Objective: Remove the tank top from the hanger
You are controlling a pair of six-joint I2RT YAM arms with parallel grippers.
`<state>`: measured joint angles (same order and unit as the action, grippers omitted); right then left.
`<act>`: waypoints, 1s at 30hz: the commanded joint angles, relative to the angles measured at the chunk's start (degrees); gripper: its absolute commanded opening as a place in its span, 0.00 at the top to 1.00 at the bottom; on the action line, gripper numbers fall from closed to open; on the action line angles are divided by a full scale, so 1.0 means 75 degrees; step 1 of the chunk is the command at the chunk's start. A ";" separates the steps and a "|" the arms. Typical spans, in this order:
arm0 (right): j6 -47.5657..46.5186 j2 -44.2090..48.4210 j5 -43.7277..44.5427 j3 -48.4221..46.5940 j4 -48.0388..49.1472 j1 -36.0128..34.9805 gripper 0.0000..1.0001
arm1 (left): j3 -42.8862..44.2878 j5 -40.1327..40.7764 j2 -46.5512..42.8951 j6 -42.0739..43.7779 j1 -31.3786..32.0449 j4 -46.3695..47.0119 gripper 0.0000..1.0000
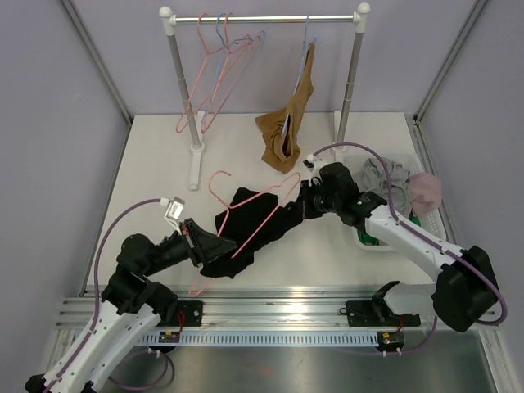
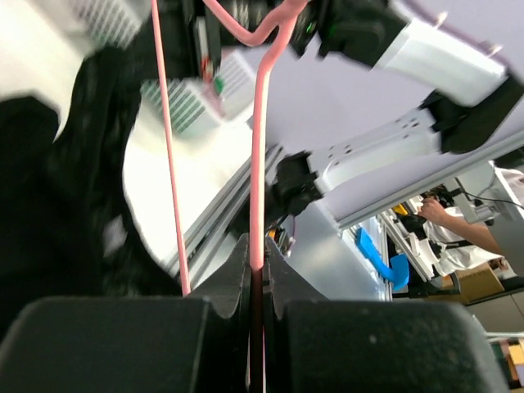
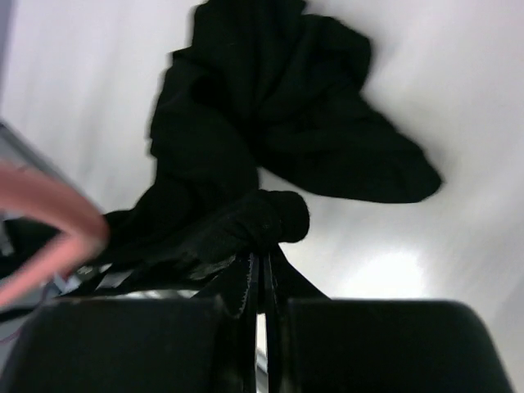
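White surface (image 1: 147,164) carries the black tank top (image 1: 246,214), crumpled at centre between both claws, with the pink hanger (image 2: 259,164) held up across it. Right claw (image 3: 262,270) is clamped on the top's right edge. Left claw (image 2: 257,262) is clamped on the hanger wire at the top's left end.

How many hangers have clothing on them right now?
2: the pink hanger held up by the left claw, threaded through the black tank top, and a blue hanger at the rail's right, carrying a brown garment.
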<state>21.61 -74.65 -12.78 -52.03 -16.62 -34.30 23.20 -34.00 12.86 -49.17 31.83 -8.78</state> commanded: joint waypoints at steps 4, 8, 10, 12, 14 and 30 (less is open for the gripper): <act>0.0704 0.1292 -0.2794 0.0584 0.0880 0.0015 1.00 | 0.0668 0.0417 0.0769 0.0087 0.0044 0.3511 1.00; 0.0753 0.2135 -0.3512 0.0680 0.0451 -0.0159 1.00 | 0.0656 0.1180 0.0874 0.0624 0.0080 0.5257 1.00; 0.0355 0.2336 -0.3243 0.0482 -0.0125 -0.0394 1.00 | 0.0715 0.1566 0.1200 0.1187 0.0103 0.6300 1.00; 0.0086 0.2593 -0.2728 0.0387 -0.0828 -0.0780 1.00 | 0.1042 0.1685 0.1564 0.1866 0.0103 0.7039 1.00; 0.0072 0.2885 -0.2144 0.0375 -0.1145 -0.0921 1.00 | 0.1335 0.1861 0.2172 0.2288 0.0115 0.7309 1.00; 0.0236 0.4729 -0.0487 0.0047 -0.2554 -0.0946 1.00 | 0.2752 0.3982 0.3078 0.3381 0.0126 0.4035 1.00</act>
<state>23.55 -36.95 -18.50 -49.58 -35.31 -41.15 36.93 -8.49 36.75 -23.62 32.58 36.60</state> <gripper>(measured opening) 0.019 0.028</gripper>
